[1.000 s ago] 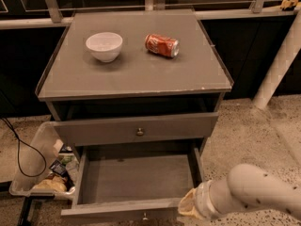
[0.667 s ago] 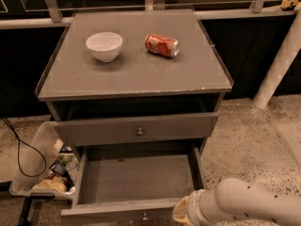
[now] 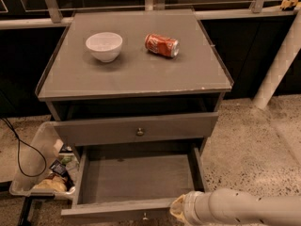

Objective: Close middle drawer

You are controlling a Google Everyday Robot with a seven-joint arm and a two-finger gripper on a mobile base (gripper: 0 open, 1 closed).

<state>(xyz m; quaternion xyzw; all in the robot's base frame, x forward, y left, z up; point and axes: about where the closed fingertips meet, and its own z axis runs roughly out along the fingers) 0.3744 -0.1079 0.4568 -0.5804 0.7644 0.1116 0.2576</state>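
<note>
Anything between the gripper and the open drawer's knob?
Nothing, camera view: only the front edge of the open drawer between the gripper, at its front right corner, and the knob.

The grey cabinet top carries a white bowl at back left and a red can lying on its side nearby, with my gripper low in front, right.

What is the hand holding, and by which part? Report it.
Cannot be told. The hand is at the front right corner of the open wide grey wooden drawer; no grip shows.
</note>
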